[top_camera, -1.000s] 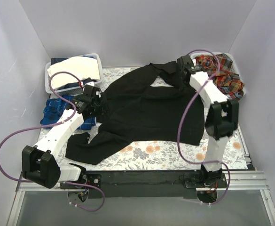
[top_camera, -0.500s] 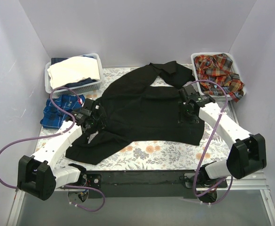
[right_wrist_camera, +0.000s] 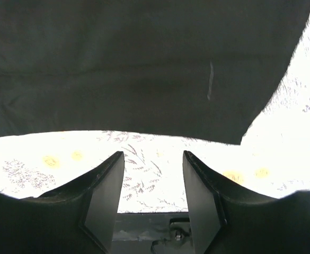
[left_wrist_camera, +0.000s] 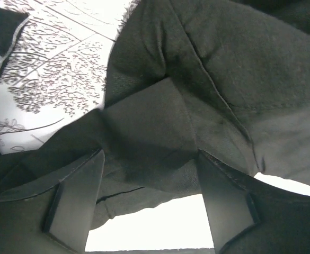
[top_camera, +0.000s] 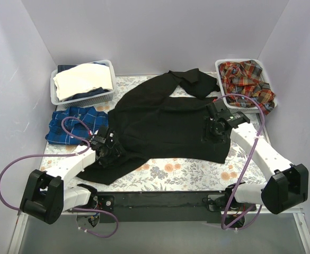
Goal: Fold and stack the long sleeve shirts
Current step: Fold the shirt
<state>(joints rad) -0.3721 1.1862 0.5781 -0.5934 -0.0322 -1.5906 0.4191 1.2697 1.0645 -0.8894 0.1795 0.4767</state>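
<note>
"Top external view: our black shirt lies spread across the middle of the flowered table, wrinkled, one sleeve thrown toward the far right, the other trailing near-left. Why are we placed like this?"

"We judge we're squaring it up for folding. Our left gripper straddles the near sleeve, fingers wide, pinching nothing. Our right gripper hovers over the shirt's right edge, likewise apart and empty."

The spread shirt is plain black, the small shirt beside it blue-and-white checked, the heaped shirts red-orange plaid. The tablecloth is white with orange flowers and grey leaves. The folded cloth is cream.
</note>
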